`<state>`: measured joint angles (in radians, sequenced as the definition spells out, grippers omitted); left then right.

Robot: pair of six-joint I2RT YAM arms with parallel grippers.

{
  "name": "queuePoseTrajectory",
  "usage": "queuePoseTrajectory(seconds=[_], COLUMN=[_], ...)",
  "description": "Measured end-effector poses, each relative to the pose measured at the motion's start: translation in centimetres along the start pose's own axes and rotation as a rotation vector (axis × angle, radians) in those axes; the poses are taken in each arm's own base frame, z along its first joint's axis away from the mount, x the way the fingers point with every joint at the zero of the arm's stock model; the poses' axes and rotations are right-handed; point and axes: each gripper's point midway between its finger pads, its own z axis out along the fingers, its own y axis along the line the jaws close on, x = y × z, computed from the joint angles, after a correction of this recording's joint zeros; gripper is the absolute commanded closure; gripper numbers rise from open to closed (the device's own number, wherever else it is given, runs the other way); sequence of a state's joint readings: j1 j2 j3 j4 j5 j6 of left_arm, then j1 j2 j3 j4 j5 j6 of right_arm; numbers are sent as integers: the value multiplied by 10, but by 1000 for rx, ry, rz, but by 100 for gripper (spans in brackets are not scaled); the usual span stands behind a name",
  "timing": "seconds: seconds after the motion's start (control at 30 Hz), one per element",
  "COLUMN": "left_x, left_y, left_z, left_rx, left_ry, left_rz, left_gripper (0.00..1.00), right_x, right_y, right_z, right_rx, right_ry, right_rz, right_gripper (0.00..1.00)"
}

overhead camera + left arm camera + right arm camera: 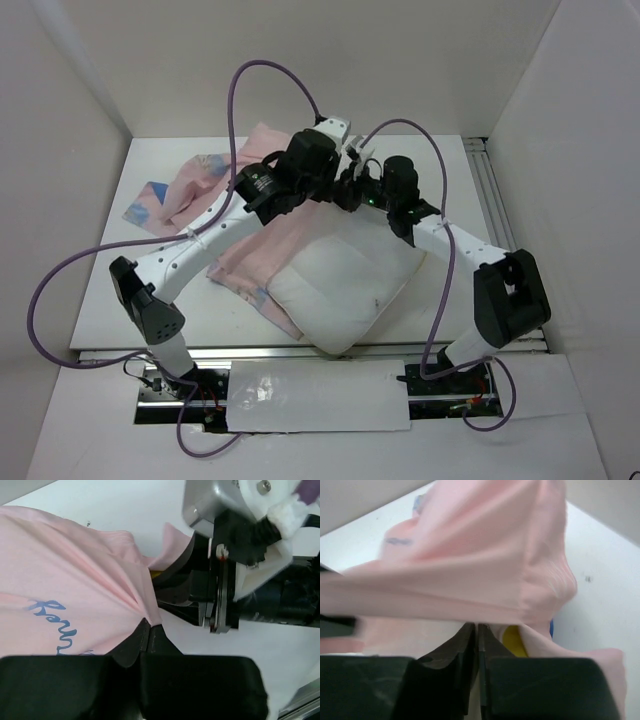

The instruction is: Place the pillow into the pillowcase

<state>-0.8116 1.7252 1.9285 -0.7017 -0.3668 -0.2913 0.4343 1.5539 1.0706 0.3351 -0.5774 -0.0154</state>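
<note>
At the far left of the table (230, 322): the pillowcase (205, 180), rumpled, pale pink side up, with a blue printed corner (148, 208) sticking out toward the left edge. Stretches rightward beneath the left arm (200, 238) as far as the middle of the table. In the left wrist view, blue lettering (50, 615) showing through the pink.

Left gripper (148, 631): clenched on the pillowcase, folds of pink cloth fanning out from the closed fingertips.

Middle of the table, toward the arm bases: the pillow (340, 285), white, lying skewed, bordered by pink cloth on its left and far sides, mostly uncovered. Just beyond its far edge, both grippers tip to tip, close together.

Right gripper (477, 632): fingers set nearly together, only a thin slit between, pink cloth draped right across the tips. Impossible to tell whether pinching it or merely touching. Beside those tips, a patch of yellow (514, 641) peeking from under the cloth.

Right arm (468, 248) reaching in from the right.
</note>
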Motion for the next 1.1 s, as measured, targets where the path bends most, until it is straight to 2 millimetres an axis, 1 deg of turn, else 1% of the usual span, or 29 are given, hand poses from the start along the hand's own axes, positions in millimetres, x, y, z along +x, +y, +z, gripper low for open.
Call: queuePoseTrajectory(seconds=[0.03,0.07,0.13,0.2,0.23,0.3,0.43,0.53,0.6,0.73,0.77,0.87,0.9,0.93,0.97,1.03,1.07,1.1], left_x=[1,1,3,5,4,3,7,10,12,12,12,13,13,13,13,15,15,16], left_y=[-1,0,5,15,20,31,45,49,49,49,48,47,46,45,45,44,44,44], left_z=[0,1,5,9,11,16,27,33,35,36,36,36,36,36,37,37,37,37], left_rx=[1,0,-13,-36,-48,-78,-120,-133,-135,-134,-132,-124,-120,-117,-114,-108,-107,-107], left_ry=[-1,-3,1,8,7,6,17,27,33,33,34,37,38,39,40,44,47,49], left_rz=[-2,-8,-35,-67,-80,-112,-160,-178,-177,-177,-177,-176,-176,-176,-176,-174,-173,-170], left_gripper=[100,100,100,100,100,100,100,100,100,100,100,100,100,100,100,100,100,100], right_x=[8,16,29,35,35,33,28,35,47,84,89,97,101,106,112,125,130,135], right_y=[-5,-11,-18,-21,-22,-24,-32,-34,-28,-5,-2,-6,-10,-14,-18,-22,-21,-18], right_z=[-4,-7,-14,-21,-26,-35,-61,-71,-73,-75,-75,-73,-72,-71,-68,-63,-59,-54], right_rx=[22,46,83,115,137,172,262,286,260,188,184,215,237,259,275,281,273,258], right_ry=[13,27,53,82,94,106,140,169,200,291,306,327,338,348,358,383,391,397], right_rz=[21,41,70,91,97,97,111,131,146,168,163,152,151,149,149,149,152,148], right_gripper=[60,39,24,14,1,1,0,0,0,0,0,0,1,6,32,60,89,100])
